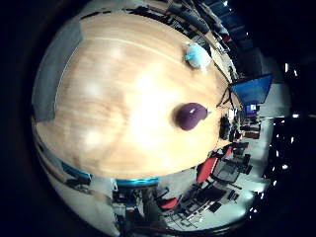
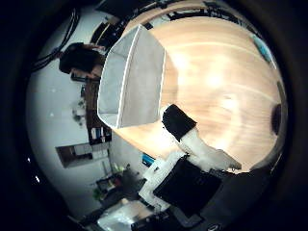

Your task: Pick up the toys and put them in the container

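Observation:
A dark purple toy (image 1: 191,116) lies on the wooden table (image 1: 118,99), well below the palm. A light blue and white toy (image 1: 197,55) lies farther off near the table's edge. In the right thumb side palm view a pale, open, empty container (image 2: 135,82) stands on the table near its edge. My hand (image 2: 192,159) shows there as white and black fingers reaching out over the wood beside the container. The fingers look relaxed and hold nothing. A dark shape (image 2: 277,117) at the edge of that view may be the purple toy.
Red chairs (image 1: 207,170) and a blue screen (image 1: 254,91) stand beyond the table's edge near the purple toy. Room furniture and dark equipment (image 2: 82,60) lie beyond the container. A wide stretch of bare wood lies between the toys and the container.

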Tool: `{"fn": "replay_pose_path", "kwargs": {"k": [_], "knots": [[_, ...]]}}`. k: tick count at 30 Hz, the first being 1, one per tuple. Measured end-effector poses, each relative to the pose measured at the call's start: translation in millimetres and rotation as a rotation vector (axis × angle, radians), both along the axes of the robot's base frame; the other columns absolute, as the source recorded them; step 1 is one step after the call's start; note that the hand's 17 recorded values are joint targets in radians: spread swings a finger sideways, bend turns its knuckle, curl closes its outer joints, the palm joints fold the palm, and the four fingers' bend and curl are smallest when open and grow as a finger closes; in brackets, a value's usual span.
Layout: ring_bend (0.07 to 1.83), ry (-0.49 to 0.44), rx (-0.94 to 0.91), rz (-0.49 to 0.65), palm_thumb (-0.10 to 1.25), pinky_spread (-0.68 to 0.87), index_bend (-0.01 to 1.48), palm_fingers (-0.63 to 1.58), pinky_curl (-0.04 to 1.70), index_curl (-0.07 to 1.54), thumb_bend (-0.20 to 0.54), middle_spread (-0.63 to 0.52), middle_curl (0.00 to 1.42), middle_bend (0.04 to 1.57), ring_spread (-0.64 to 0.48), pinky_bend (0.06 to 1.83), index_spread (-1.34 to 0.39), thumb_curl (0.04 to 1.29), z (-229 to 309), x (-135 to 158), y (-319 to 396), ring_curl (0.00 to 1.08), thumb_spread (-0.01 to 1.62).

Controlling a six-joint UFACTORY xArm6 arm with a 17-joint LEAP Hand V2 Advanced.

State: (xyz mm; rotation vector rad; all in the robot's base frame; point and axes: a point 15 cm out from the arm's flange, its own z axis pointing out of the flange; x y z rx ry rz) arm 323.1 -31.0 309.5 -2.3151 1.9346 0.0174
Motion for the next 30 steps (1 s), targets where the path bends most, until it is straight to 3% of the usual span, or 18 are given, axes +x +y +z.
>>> {"fn": "replay_pose_path", "kwargs": {"k": [25, 30], "knots": [[0.54, 0.014, -0.014, 0.013, 0.37, 0.4, 0.17, 0.41, 0.17, 0.3, -0.025, -0.18, 0.37, 0.25, -0.1, 0.45, -0.5, 0.28, -10, 12, -5, 0.19, 1.09], [0.54, 0.016, -0.02, -0.028, 0.37, 0.4, 0.17, 0.41, 0.17, 0.3, -0.025, -0.18, 0.37, 0.26, -0.11, 0.45, -0.49, 0.28, -14, 15, -24, 0.19, 1.09]]}}
